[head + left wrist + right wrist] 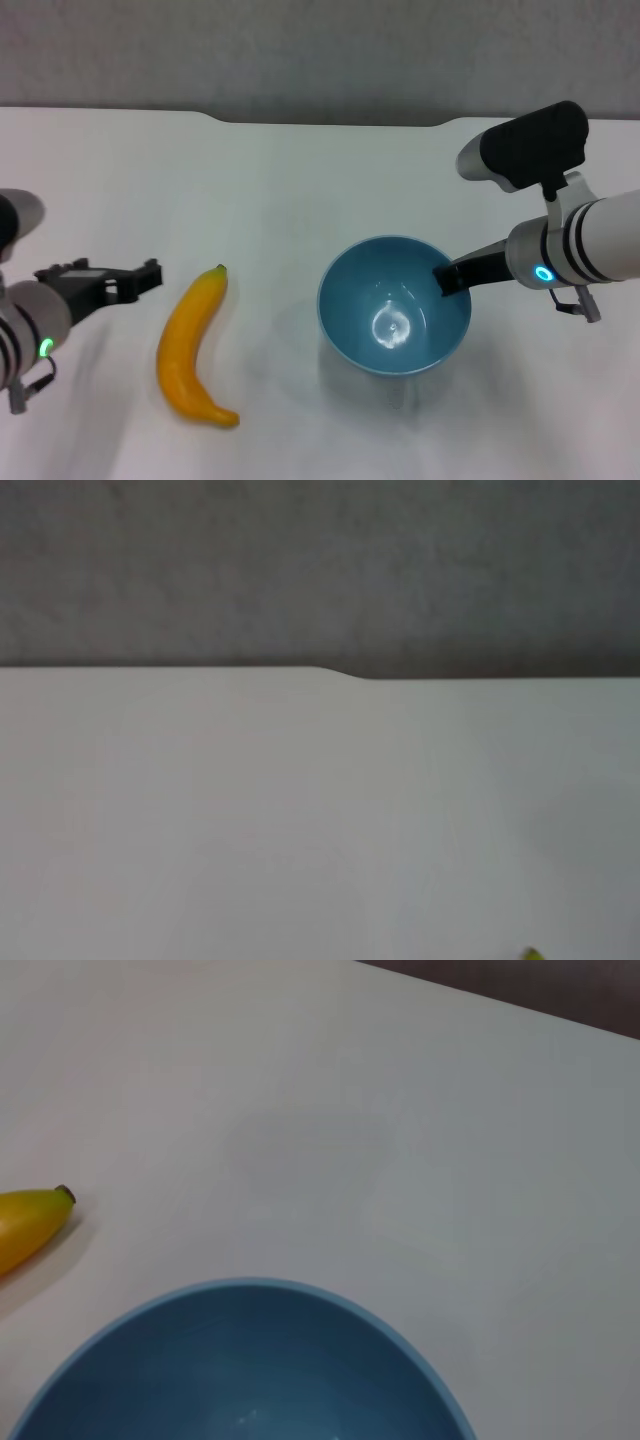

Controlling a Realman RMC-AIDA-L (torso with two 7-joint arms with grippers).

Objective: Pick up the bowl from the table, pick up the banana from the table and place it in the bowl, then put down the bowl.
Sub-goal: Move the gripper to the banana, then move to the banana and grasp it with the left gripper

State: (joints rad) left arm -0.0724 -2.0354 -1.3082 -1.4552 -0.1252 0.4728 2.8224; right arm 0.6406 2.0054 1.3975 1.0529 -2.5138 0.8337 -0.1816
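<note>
The light-blue bowl (394,318) hangs a little above the white table (280,180), with a faint shadow under it. My right gripper (450,276) is shut on its right rim, one dark finger reaching inside. The yellow banana (190,350) lies flat on the table left of the bowl, stem tip pointing away from me. My left gripper (135,281) hovers just left of the banana's stem end, apart from it. The right wrist view shows the bowl (240,1360) up close and the banana's stem end (30,1225). A sliver of banana (531,955) shows in the left wrist view.
The table's far edge has a shallow notch (330,122), also seen as the notch (345,672) in the left wrist view. Bare tabletop lies between banana and bowl and beyond both.
</note>
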